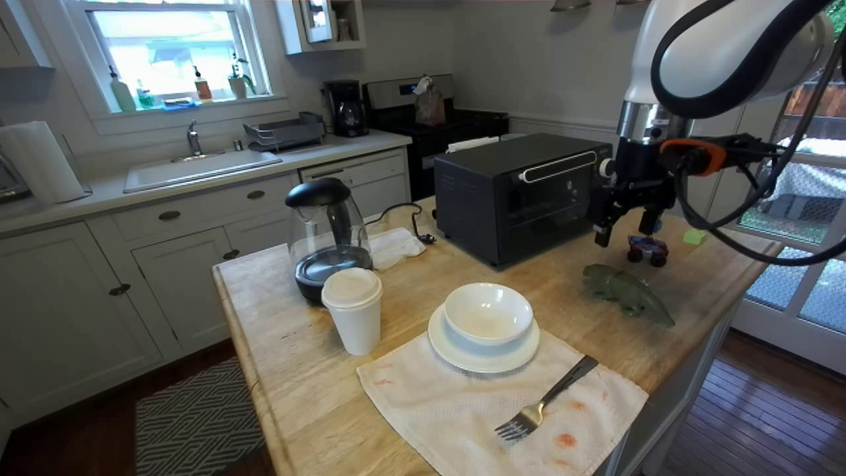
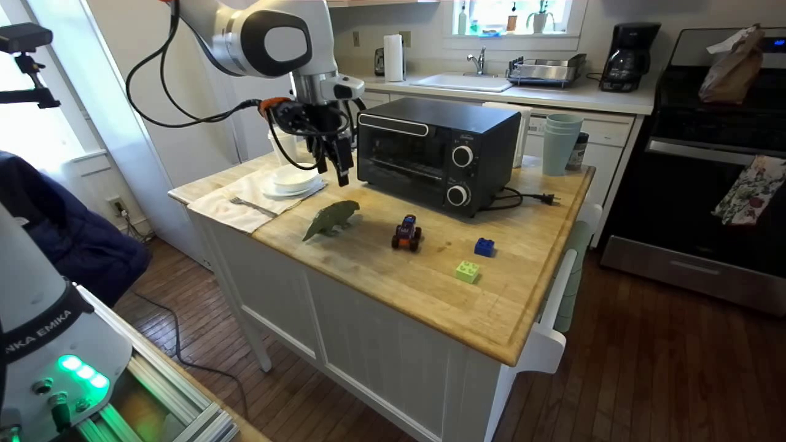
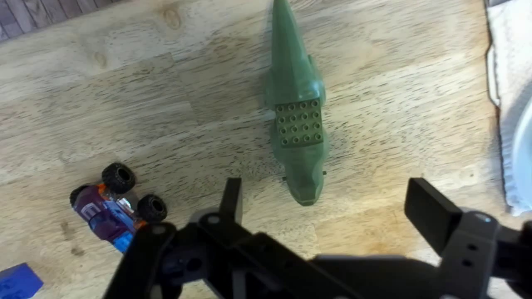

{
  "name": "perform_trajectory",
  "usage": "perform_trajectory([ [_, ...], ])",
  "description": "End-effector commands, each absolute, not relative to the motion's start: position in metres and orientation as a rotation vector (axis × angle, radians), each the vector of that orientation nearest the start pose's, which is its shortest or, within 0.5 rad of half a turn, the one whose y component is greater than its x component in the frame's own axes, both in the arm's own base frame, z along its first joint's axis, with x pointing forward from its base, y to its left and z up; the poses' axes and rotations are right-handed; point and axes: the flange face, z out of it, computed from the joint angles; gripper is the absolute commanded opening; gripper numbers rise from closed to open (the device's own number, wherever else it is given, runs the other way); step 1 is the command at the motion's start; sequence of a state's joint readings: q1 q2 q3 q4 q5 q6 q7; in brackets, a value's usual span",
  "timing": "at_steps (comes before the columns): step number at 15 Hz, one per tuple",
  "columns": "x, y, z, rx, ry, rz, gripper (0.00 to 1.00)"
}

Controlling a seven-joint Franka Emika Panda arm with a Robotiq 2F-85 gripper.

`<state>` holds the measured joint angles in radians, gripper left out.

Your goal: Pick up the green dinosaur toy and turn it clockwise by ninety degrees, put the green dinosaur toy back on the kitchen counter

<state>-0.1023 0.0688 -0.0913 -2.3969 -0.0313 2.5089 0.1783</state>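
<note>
Gripper point(image 3: 326, 199) hangs above the worktop point(image 2: 454, 301) with jaws spread wide, apart from the dinosaur point(image 2: 331, 219), which stands on its feet between the truck point(image 2: 406, 233) and the cloth point(image 1: 456, 403), snout toward the oven point(image 2: 405, 150), tail toward the worktop's edge, fork point(image 1: 558, 390) lying on the cloth near the plate point(image 1: 486, 358).

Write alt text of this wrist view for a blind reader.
A green dinosaur toy with a studded back stands on the wooden kitchen counter, snout toward the open black gripper at the bottom. At left are a toy monster truck and a blue toy brick; at the right edge, part of a white dish on pale cloth.
</note>
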Motion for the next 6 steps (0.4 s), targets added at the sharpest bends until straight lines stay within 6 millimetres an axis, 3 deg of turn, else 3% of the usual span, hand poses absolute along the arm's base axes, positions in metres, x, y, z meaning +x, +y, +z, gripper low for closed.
perform_trajectory([
  [1,0.470,-0.090,0.314,-3.161,0.466,-0.076,1.00],
  [2,0.485,-0.095,0.304,-3.140,0.510,-0.082,1.00],
  [6,0.477,-0.093,0.311,-3.145,0.491,-0.084,1.00],
])
